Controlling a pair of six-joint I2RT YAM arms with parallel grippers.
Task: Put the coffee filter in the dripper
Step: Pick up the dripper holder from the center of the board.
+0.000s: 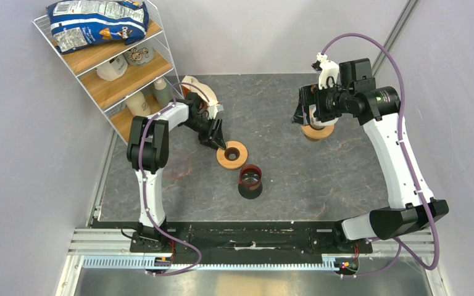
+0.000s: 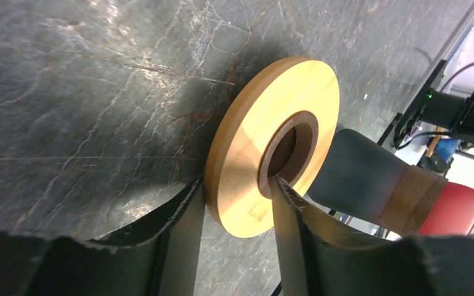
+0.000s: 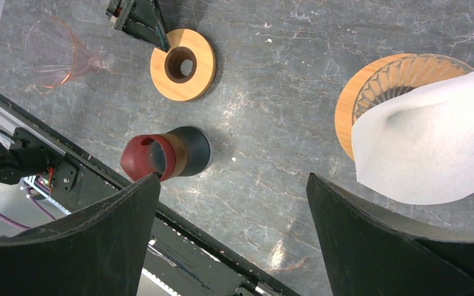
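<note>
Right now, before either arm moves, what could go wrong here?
1. The paper filter lies crooked across the dripper, hanging over its rim; it may slide off, since the right gripper is open.
2. The left gripper straddles the bare wooden ring, not the dripper; it may drag it into the cup.
</note>
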